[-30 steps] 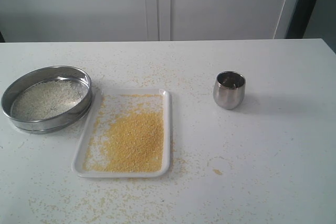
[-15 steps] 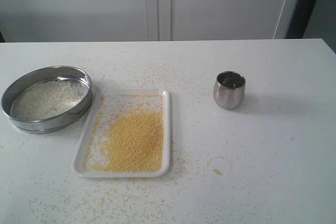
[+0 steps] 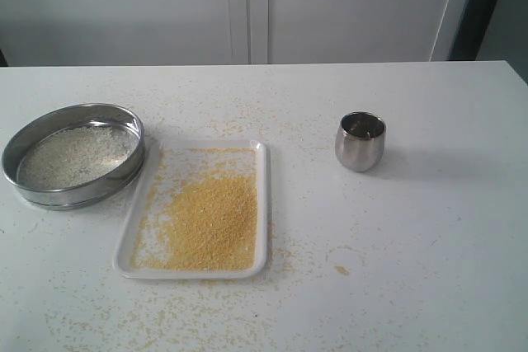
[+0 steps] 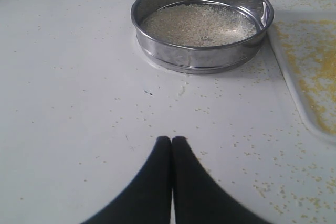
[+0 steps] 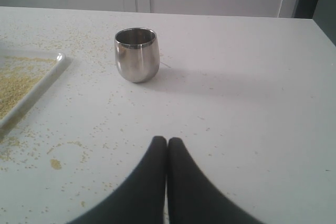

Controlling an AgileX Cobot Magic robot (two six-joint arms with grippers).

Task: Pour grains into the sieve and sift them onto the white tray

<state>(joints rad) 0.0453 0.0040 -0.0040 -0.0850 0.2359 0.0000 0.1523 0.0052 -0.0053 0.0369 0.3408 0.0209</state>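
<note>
The steel sieve (image 3: 74, 154) stands on the table at the left, with pale whitish grains (image 3: 76, 157) on its mesh. Beside it lies the white tray (image 3: 261, 204), covered with golden-yellow grains (image 3: 206, 220). A small steel cup (image 3: 360, 141) stands to the right of the tray. Neither gripper shows in the exterior view. My left gripper (image 4: 171, 140) is shut and empty, some way short of the sieve (image 4: 202, 24). My right gripper (image 5: 167, 140) is shut and empty, facing the cup (image 5: 136, 54) from a distance.
Loose grains (image 3: 247, 113) are scattered over the white table around the tray and toward the front edge. A small clump (image 3: 341, 270) lies right of the tray. A white panelled wall (image 3: 247, 6) runs behind the table.
</note>
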